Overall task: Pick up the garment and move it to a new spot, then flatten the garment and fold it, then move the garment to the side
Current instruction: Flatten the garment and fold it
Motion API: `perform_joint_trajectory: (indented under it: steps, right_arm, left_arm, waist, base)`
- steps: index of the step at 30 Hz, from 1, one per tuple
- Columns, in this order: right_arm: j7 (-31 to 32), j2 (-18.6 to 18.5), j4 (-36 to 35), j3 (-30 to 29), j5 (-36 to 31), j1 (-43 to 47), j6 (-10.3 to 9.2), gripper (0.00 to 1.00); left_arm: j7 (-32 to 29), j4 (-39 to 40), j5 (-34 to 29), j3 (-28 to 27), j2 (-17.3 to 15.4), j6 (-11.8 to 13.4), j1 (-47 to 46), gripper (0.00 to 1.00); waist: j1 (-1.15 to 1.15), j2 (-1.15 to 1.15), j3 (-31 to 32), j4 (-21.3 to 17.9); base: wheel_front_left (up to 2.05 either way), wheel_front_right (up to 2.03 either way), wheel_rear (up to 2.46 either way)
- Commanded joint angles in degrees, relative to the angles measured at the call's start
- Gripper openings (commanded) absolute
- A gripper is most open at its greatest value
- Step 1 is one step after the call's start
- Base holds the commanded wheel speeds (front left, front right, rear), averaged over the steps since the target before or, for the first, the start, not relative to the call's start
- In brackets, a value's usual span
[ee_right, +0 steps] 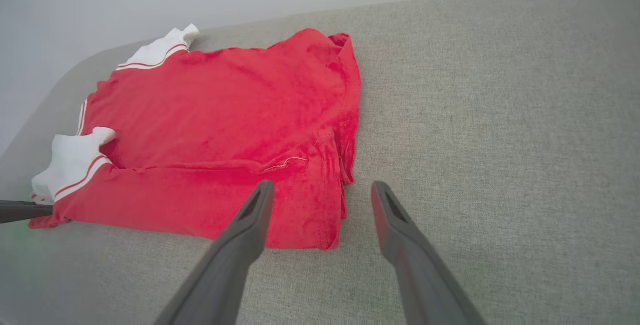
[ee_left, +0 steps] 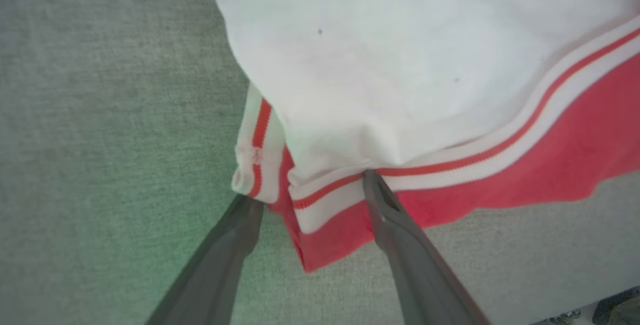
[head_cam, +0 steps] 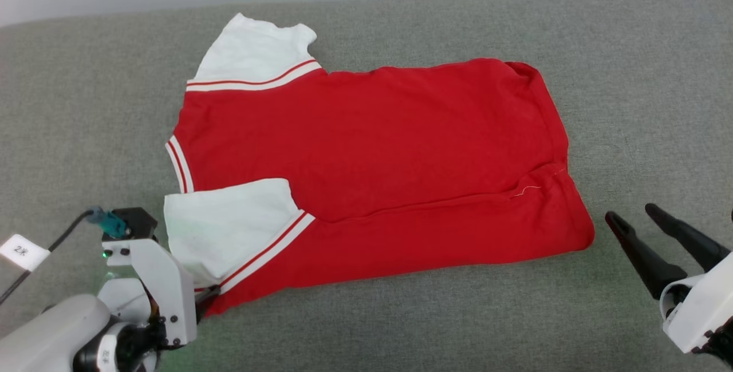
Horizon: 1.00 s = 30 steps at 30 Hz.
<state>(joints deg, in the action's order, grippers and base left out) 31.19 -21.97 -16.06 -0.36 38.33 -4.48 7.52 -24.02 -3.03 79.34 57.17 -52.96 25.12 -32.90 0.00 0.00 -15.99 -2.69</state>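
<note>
L tool (ee_left: 310,195) wide at garment (head_cam: 366,149) sleeve corner; R tool (head_cam: 630,212) wide, near hem.

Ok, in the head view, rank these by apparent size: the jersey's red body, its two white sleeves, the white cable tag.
1. red body
2. near sleeve and far sleeve: too alike to rank, and nearness differs
3. cable tag

Red garment (head_cam: 366,149) on grey fabric (head_cam: 641,86)
</note>
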Motion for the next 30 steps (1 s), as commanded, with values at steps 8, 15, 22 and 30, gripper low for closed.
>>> perform_joint_trajectory:
  steps: [8,15,22,30]
  right_arm:
    - [2.96,0.71,0.35,-0.27,1.06,1.25,-0.06,1.00]
    - [8.27,1.30,1.59,-0.65,0.55,-0.05,-0.06,1.00]
    - [12.01,1.75,4.35,-0.21,-1.06,-3.09,-0.06,1.00]
    - [13.42,2.63,10.23,-0.31,-2.16,-6.94,-0.06,1.00]
  left_arm:
    - [-0.51,-3.71,0.31,1.81,3.32,-2.50,0.91,0.00]
    - [-0.28,-3.80,-0.28,1.70,4.27,-3.31,-0.10,0.00]
    - [-0.30,-3.42,-1.16,1.91,6.05,-4.07,-1.74,0.00]
    - [-0.13,-3.69,-2.73,2.34,8.51,-4.93,-4.11,0.00]
  waist:
    - [0.00,0.00,-0.68,0.28]
    - [0.00,0.00,-1.04,1.29]
    - [0.00,0.00,-2.37,3.14]
    - [0.00,0.00,-5.03,5.63]
  base:
    - [0.00,0.00,0.00]
    - [0.00,0.00,0.00]
    - [0.00,0.00,0.00]
    - [0.00,0.00,0.00]
